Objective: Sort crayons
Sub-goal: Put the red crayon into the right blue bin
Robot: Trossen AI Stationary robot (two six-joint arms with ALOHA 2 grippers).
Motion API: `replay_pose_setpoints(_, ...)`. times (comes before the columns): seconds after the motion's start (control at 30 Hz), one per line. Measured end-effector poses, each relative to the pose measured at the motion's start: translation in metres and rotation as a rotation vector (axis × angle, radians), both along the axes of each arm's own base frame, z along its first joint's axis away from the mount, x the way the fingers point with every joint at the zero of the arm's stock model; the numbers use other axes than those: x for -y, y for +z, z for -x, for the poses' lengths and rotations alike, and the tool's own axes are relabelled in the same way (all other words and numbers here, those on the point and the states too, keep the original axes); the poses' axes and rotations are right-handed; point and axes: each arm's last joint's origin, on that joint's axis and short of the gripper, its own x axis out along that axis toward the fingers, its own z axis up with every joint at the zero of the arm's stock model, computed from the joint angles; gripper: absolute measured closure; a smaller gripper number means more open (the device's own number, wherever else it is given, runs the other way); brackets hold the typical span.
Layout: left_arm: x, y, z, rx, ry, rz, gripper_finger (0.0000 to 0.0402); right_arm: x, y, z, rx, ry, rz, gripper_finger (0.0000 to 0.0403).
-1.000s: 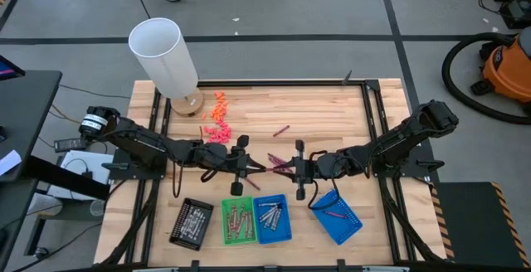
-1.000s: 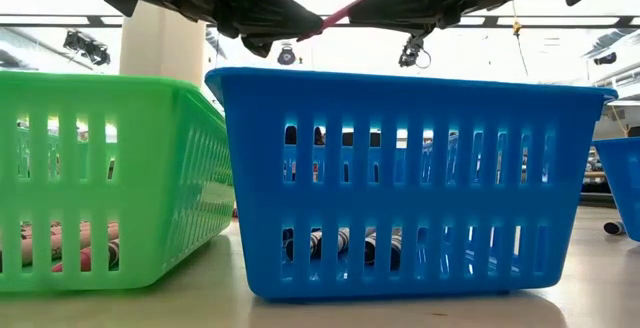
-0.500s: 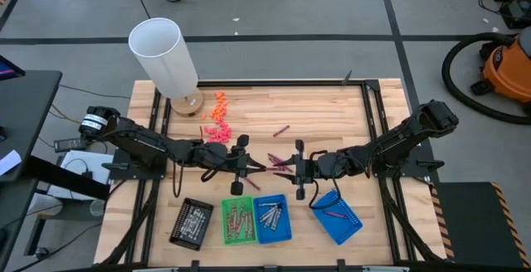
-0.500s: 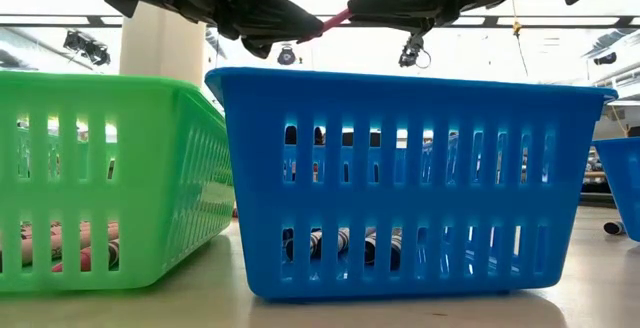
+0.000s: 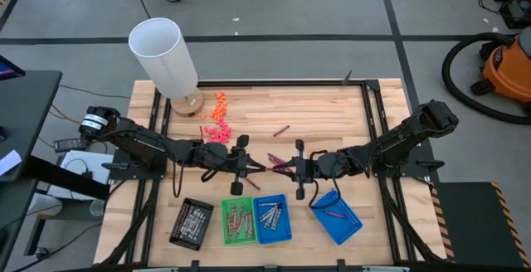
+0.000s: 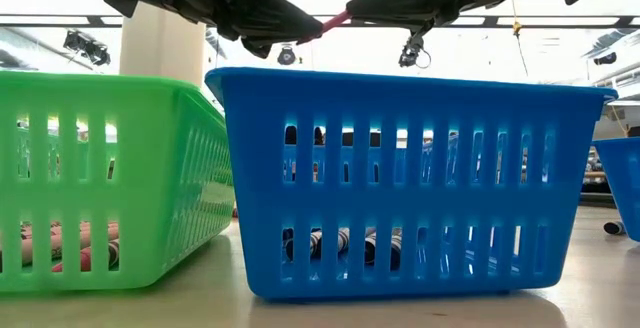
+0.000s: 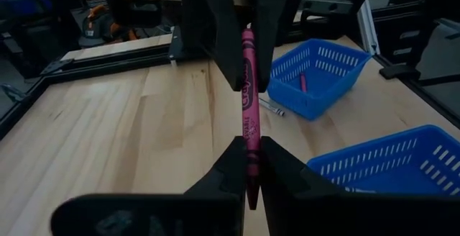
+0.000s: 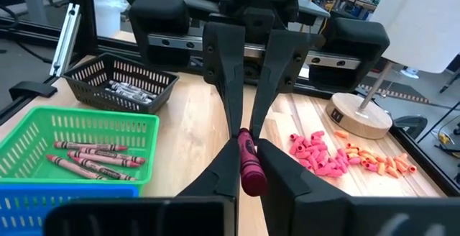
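both grippers, left (image 7: 248,165) and right (image 8: 246,165), look clamped on one pink crayon (image 7: 249,114), its length running straight between them, so you're equally near.

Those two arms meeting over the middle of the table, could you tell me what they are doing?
Both end effectors are clamped on one magenta crayon, held in the air between them: the left end effector grips one end, the right end effector the other. It looks like a handover. Below sit the sorting trays: a black tray, a green tray of red-brown crayons, and two blue trays.
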Motion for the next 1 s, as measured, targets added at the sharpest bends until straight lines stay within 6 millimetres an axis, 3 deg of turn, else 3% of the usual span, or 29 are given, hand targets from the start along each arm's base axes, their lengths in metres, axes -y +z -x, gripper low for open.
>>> replay_pose_setpoints(0.17,0.000,0.000,0.000,-0.005,0.003,0.011,0.0361,0.000,0.000,0.000,-0.002,-0.011,0.003,0.0362)
replay_pose_setpoints(0.43,0.003,-0.005,0.003,-0.061,-0.003,0.009,0.0248,-0.007,-0.002,0.004,-0.024,-0.004,-0.001,0.0358)
replay_pose_setpoints(0.57,0.003,-0.010,0.004,-0.111,0.008,0.028,0.0214,-0.011,-0.003,0.010,-0.075,0.005,-0.036,0.0358)
replay_pose_setpoints(0.77,0.002,-0.016,0.007,-0.182,0.015,0.028,0.0207,-0.015,0.004,0.029,-0.174,0.050,-0.131,0.0357)
replay_pose_setpoints(1.0,0.002,-0.016,0.007,-0.182,0.013,0.020,0.0207,-0.008,0.011,0.057,-0.432,0.195,-0.446,0.0357)
